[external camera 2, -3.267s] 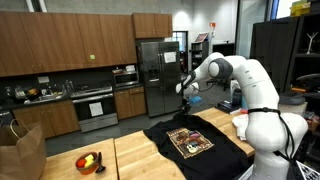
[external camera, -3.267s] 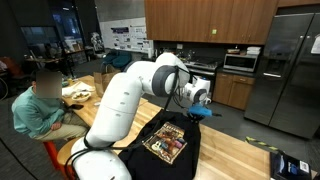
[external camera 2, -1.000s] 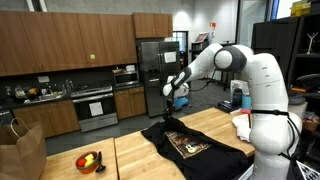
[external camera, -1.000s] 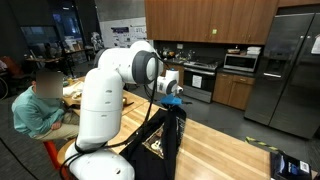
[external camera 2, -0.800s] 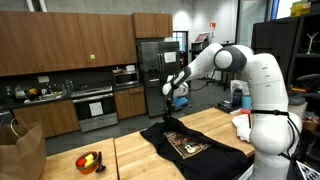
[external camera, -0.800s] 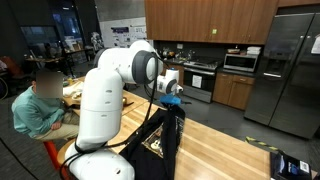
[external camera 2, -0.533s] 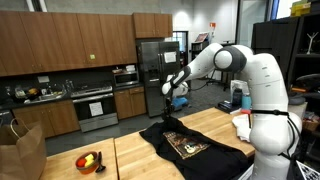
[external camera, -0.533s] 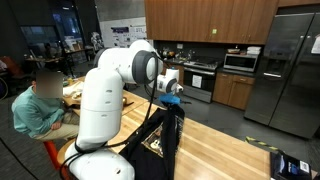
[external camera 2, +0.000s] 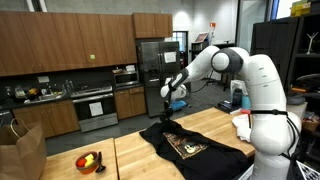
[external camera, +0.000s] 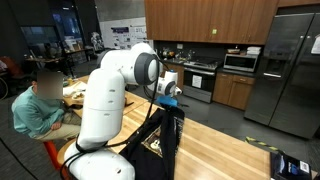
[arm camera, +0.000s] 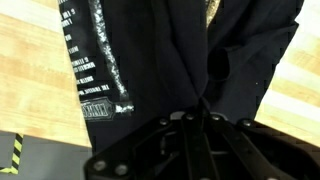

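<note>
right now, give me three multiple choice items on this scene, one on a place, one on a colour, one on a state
1. Where does the lower part of the shirt lie?
A. on the wooden table
B. on the floor
C. over a chair back

2. What colour is the shirt's cloth?
A. white
B. black
C. red

3. How does the tool stand?
A. shut on the shirt
B. open, above the shirt
C. open, flat on the tabletop

Answers:
1. A, since in both exterior views the shirt's bulk is spread on the wood while one edge is lifted.
2. B, since the cloth is dark black in all views, with only a printed panel in other tones.
3. A, since the wrist view shows cloth pinched between closed fingers and the shirt hangs from them.
</note>
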### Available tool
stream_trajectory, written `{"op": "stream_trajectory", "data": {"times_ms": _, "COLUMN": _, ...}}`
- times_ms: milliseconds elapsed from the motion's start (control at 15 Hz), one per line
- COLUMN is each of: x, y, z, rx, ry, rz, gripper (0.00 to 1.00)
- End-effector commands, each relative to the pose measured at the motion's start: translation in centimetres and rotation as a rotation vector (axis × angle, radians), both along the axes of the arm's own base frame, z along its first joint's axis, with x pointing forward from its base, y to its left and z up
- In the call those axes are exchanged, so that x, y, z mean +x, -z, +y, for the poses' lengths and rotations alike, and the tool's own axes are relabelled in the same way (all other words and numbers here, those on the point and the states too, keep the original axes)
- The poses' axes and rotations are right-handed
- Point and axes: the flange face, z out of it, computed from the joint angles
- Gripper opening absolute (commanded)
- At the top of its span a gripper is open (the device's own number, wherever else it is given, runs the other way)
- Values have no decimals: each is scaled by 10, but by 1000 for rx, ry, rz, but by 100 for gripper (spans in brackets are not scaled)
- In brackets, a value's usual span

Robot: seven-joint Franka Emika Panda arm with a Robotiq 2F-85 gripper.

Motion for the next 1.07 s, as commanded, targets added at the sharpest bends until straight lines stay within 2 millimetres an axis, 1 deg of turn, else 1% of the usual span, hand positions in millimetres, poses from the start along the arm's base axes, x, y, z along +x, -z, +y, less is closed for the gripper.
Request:
{"op": "stream_trajectory", "data": {"times_ms": 0, "x": 8, "y": 15, "z": 12, "rx": 2, "ry": 38, "rz": 17, "gripper": 1}}
{"op": "stream_trajectory", "data": {"times_ms": 200, "x": 14, "y": 30, "z": 19, "rx": 4, "ry": 61, "rz": 33, "gripper": 1}}
{"op": "stream_trajectory", "data": {"times_ms": 400, "x": 18, "y": 38, "z": 23, "rx": 13, "ry": 88, "rz": 43, "gripper": 1}}
{"op": "stream_trajectory", "data": {"times_ms": 800, "x": 26, "y": 51, "z": 23, "rx": 26, "ry": 108, "rz": 68, "gripper": 1}}
{"op": "stream_trajectory", "data": {"times_ms": 867, "x": 26, "y": 54, "z": 22, "rx": 23, "ry": 106, "rz": 79, "gripper": 30}}
{"op": "stream_trajectory", "data": {"times_ms": 933, "x": 26, "y": 56, "z": 22, "rx": 19, "ry": 105, "rz": 85, "gripper": 31}}
{"op": "stream_trajectory", "data": {"times_ms": 1000, "x": 26, "y": 58, "z": 22, "rx": 19, "ry": 97, "rz": 95, "gripper": 35}}
